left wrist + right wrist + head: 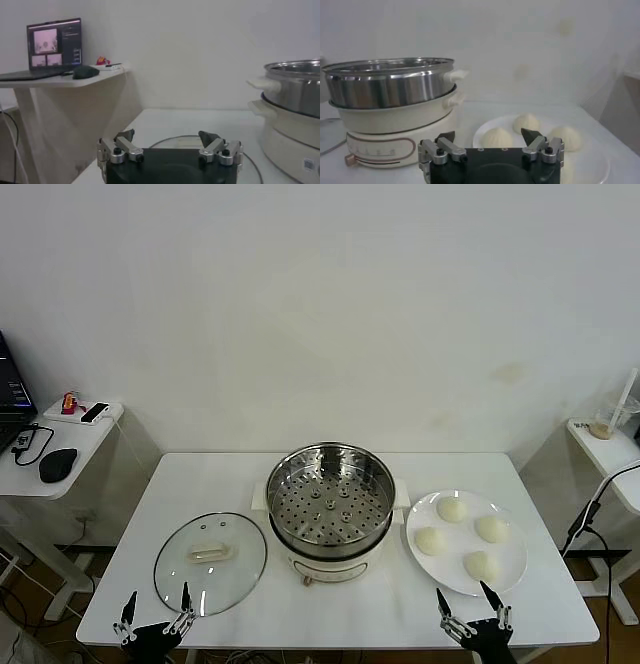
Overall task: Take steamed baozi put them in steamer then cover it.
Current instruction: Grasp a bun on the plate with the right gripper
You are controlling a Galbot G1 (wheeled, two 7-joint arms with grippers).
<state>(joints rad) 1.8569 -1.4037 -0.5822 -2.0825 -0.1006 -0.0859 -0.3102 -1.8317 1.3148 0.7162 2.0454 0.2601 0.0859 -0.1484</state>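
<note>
Nothing in the steamer (pixel 331 504) yet: perforated tray bare, centre of the table (pixel 200 469), cover (pixel 210 562) off and lying flat just to its left, handle up

All four baozi (pixel 452 509) on the white plate (pixel 517 576) just right of the steamer, none touching each other

Right gripper (pixel 474 616) at the near table edge, directly in front of the plate, jaws spread wide, holding nothing. Left gripper (pixel 155 618) at the near edge in front of the cover, also spread wide and empty

Key relation: buns straight ahead of the right gripper, a short reach forward; nearest one the front bun (pixel 480 564) by the plate's near rim. Left arm separated from the plate by cover and steamer, so clearly the right arm's pick. Round buns, no long axis, any jaw orientation fine

From the right wrist view: buns (pixel 526 121) ahead, steamer wall (pixel 390 87) off to one side and taller than the plate, so lift needed before crossing the rim

Probably: right arm for bun transfers, left arm for the cover afterwards, being parked right at it
</note>
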